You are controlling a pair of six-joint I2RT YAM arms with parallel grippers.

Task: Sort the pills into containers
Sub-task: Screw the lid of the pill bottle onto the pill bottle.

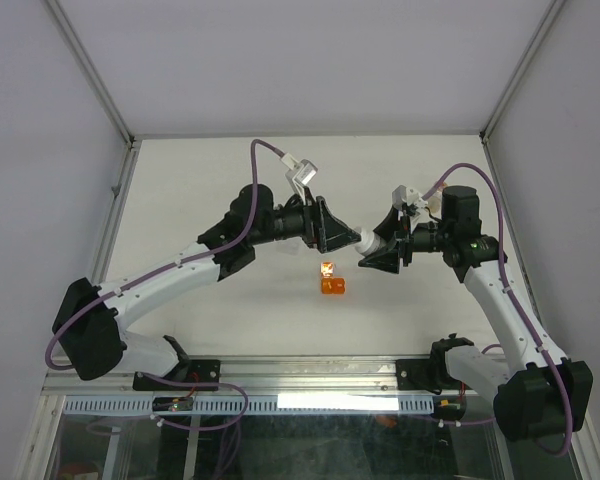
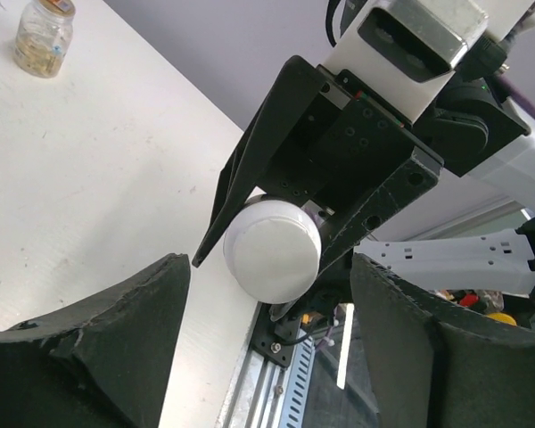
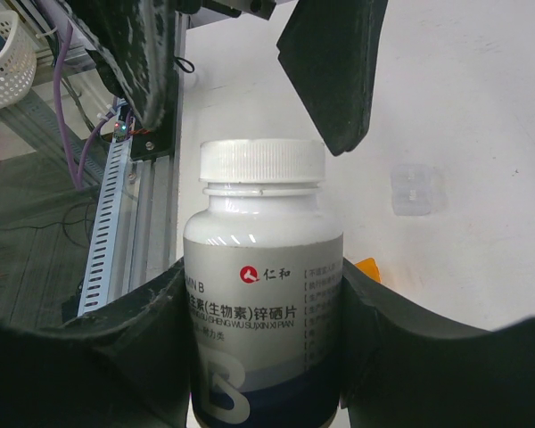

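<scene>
The white bottle [image 3: 263, 267] is up off the table [image 1: 200, 180], clamped by its body between the right gripper's [image 1: 378, 252] fingers [image 3: 152, 357]. The left gripper [image 2: 269, 267] stands wide, its fingers [image 2: 98, 339] flanking the bottle's cap [image 2: 272, 250] without touching it; the orange cup [image 1: 333, 287] sits on the table just below

— What's on the table [image 1: 200, 190]?
— It's a plain white top with a few small things on it. Two sit a little toward six o'clock from the middle: a stubby translucent orange cup [image 1: 333, 287] and a clear vial [image 1: 327, 268].
— Are they touching?
— They're just beside each other, the vial at about eleven o'clock from the cup. I can't tell whether they meet.
</scene>
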